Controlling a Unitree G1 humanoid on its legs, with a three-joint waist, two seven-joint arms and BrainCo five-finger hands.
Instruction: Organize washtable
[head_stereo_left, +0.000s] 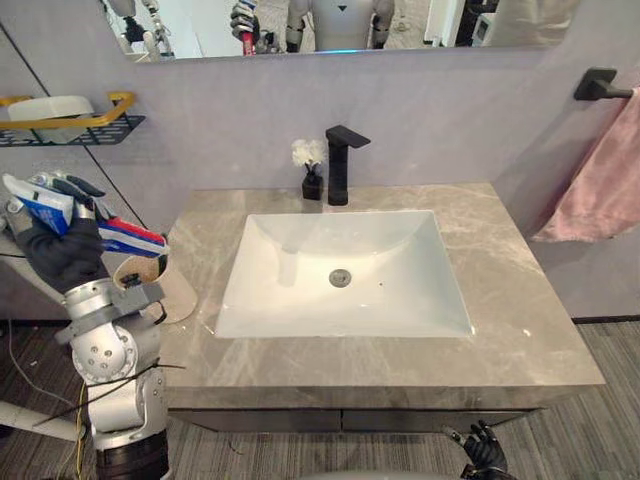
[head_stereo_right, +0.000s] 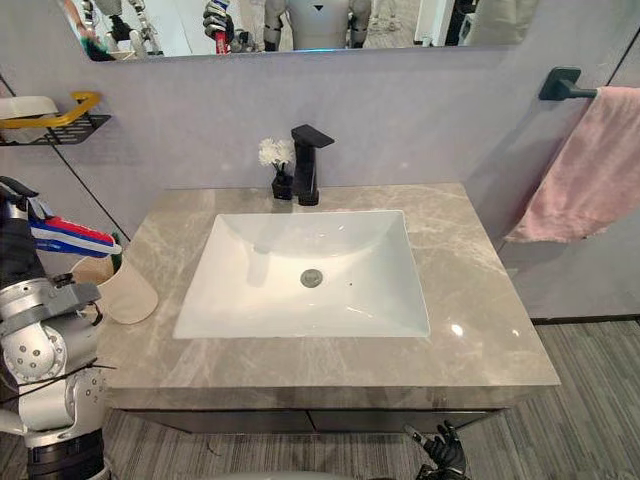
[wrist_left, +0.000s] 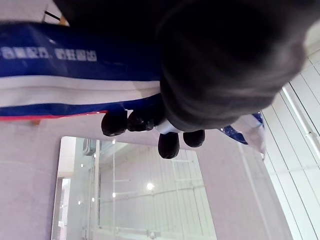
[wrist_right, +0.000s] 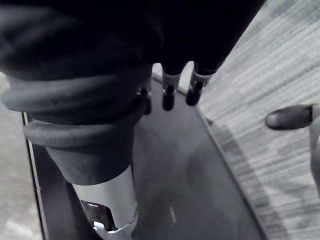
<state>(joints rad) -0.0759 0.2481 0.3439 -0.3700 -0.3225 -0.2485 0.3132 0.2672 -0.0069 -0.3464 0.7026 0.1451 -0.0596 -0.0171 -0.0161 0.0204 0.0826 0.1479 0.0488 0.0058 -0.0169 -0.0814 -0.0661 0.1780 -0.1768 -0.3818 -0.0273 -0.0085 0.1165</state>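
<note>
The left hand (head_stereo_left: 60, 250), raised beside the grey washtable's (head_stereo_left: 500, 330) left edge, is curled tight round a blue, white and red toothpaste tube (head_stereo_left: 118, 234). Its wrist view shows white print on the blue band, too blurred to read. The right hand (head_stereo_left: 483, 452) hangs low before the cabinet front, fingers (wrist_right: 169, 97) loosely straight, holding nothing.

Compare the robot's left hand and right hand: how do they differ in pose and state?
The left hand is raised beside the left edge of the countertop; the right hand hangs below its front edge. The left hand's fingers curl round a blue, white and red tube; the right hand's fingers are relaxed and hold nothing. Both wear dark covers.
</note>
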